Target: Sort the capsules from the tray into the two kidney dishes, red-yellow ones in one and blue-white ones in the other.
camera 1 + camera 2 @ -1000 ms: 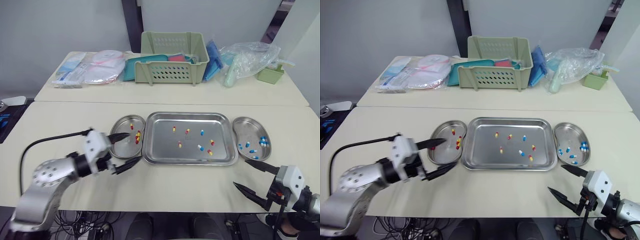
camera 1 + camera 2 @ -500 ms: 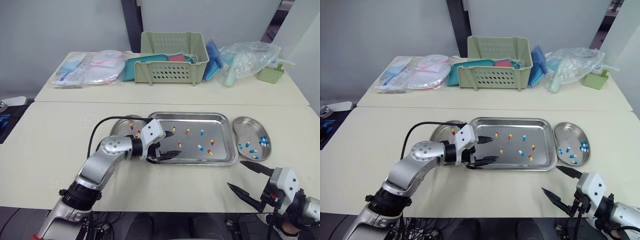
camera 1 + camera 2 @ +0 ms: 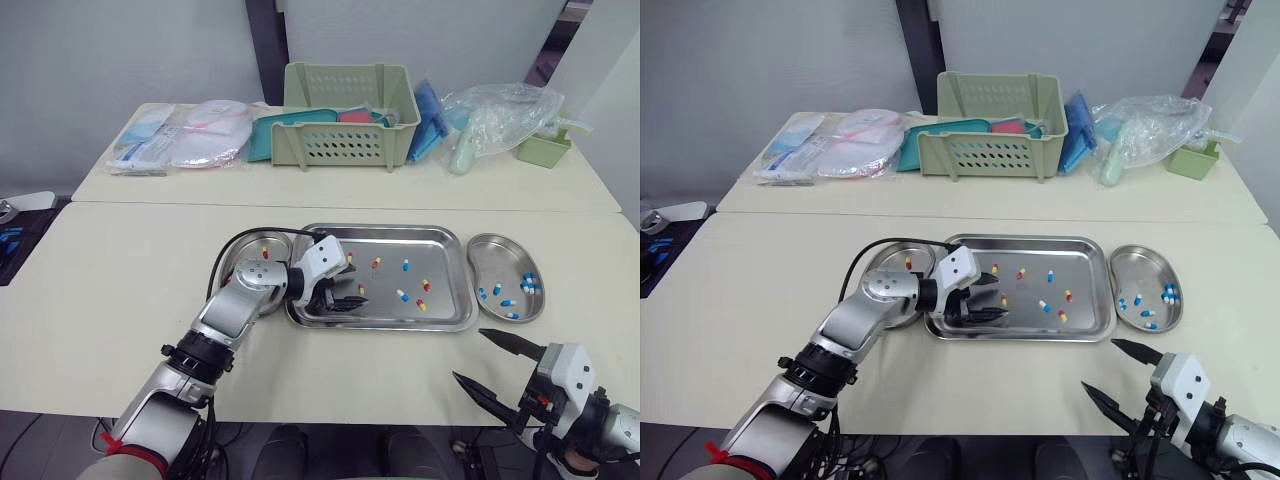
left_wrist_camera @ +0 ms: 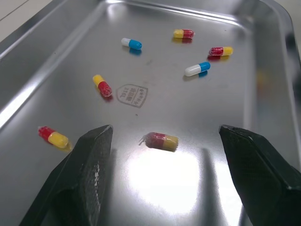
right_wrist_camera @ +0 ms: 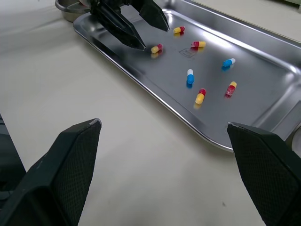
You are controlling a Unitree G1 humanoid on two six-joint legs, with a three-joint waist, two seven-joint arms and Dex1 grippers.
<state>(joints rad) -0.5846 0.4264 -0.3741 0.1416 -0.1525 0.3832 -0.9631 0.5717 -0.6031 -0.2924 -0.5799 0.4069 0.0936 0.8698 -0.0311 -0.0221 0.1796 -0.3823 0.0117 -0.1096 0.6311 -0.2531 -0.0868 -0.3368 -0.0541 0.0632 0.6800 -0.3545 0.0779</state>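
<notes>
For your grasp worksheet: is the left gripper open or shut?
Open: the left gripper has fingers apart, a red-yellow capsule lying between them.

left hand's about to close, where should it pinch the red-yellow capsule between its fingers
Pinch the red-yellow capsule across its long sides, from above. It lies flat on the stainless steel tray, ends pointing at each finger of the open left hand, so turn the wrist or it may slip.

Cream table (image 3: 100, 290), steel tray (image 3: 380, 228), two kidney dishes (image 3: 495, 260)
</notes>
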